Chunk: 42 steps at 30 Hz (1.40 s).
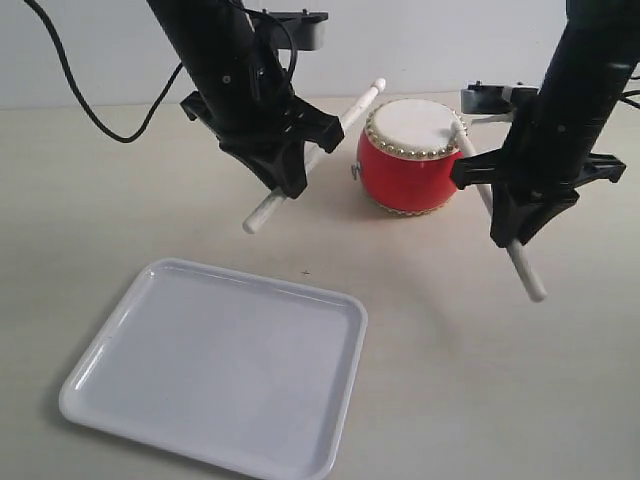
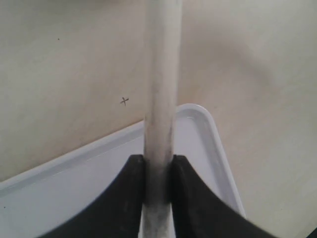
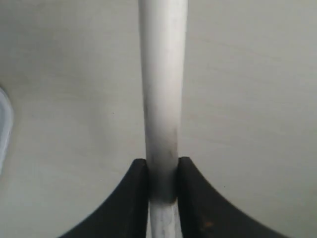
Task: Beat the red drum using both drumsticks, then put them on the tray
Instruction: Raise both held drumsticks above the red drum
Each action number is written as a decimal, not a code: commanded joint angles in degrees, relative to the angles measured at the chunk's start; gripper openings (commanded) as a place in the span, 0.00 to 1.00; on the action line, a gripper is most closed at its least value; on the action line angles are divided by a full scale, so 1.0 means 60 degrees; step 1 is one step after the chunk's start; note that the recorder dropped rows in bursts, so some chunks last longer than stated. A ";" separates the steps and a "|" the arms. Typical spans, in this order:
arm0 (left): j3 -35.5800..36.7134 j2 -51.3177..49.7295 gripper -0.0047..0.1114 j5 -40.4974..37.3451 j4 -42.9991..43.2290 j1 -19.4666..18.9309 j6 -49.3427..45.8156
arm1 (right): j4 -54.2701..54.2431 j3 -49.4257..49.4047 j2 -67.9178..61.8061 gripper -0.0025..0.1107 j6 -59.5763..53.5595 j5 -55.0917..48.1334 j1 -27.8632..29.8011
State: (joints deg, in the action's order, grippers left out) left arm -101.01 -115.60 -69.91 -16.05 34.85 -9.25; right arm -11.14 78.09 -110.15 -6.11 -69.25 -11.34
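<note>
As arms [image 1: 215, 60] slant down, left gripper [image 1: 290, 185] and right gripper [image 1: 515, 230] each clamp a drumstick [image 1: 357, 106].

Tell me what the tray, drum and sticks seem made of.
The tray looks like glossy white plastic, showing soft reflections. The red drum has a shiny body, lacquered wood or plastic, and matte white skin. The drumsticks seem wooden, whitewashed, with grey scuffs.

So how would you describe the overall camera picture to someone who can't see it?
A two-armed robot holds two pale drumsticks at a small red drum. The left tool holds the left stick slanting up beside it; the right tool holds the right stick with its tip at the white top. A bare white tray lies nearer the camera.
</note>
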 commanded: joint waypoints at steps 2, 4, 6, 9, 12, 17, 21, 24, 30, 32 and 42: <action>-0.0114 -0.0146 0.04 0.0675 0.0038 0.0017 -0.0021 | -0.0046 0.1163 0.0854 0.02 -0.0144 -0.0119 0.0007; -0.0352 -0.0475 0.04 0.0625 0.0026 0.0017 -0.0114 | -0.0046 0.1593 0.1283 0.02 -0.0144 -0.0119 0.0007; -0.0706 -0.0896 0.04 0.0408 0.0000 0.0037 -0.0117 | -0.0083 0.1877 0.1604 0.02 -0.0144 -0.0119 0.0007; -0.1140 -0.1534 0.04 -0.0008 -0.0222 0.0093 -0.0162 | -0.0133 0.2023 0.1930 0.02 -0.0144 -0.0119 0.0007; -0.1192 -0.1956 0.04 -0.0008 -0.0222 0.0118 -0.0162 | -0.0133 0.2023 0.2033 0.02 -0.0166 -0.0119 0.0007; -0.1192 -0.1692 0.04 -0.0008 -0.0559 -0.0280 -0.0162 | -0.0242 0.2023 0.1919 0.02 -0.0183 -0.0119 0.0007; -0.1192 -0.0652 0.04 -0.0008 -0.0707 -0.0710 -0.0162 | -0.0550 0.1840 0.1398 0.02 -0.0210 -0.0119 -0.0058; -0.1192 0.0139 0.04 -0.0008 -0.0707 -0.0984 -0.0162 | -0.0546 0.1385 0.0779 0.02 -0.0210 -0.0119 -0.0362; -0.1080 0.0977 0.04 -0.0008 -0.0513 -0.1154 -0.0162 | -0.0495 0.0820 -0.0368 0.02 -0.0210 -0.0119 -0.1004; -0.0925 0.0978 0.04 -0.0008 -0.0538 -0.1133 -0.0162 | -0.0536 0.0820 -0.0456 0.02 -0.0210 -0.0119 -0.1004; -0.0740 0.0094 0.04 -0.0008 -0.0954 -0.0659 -0.0388 | 0.0391 0.1033 0.1007 0.02 -0.0015 -0.0119 -0.0837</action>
State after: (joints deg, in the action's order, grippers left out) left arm -105.24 -114.79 -70.12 -20.15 30.31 -10.96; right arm -9.93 84.66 -104.43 -6.83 -69.97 -16.66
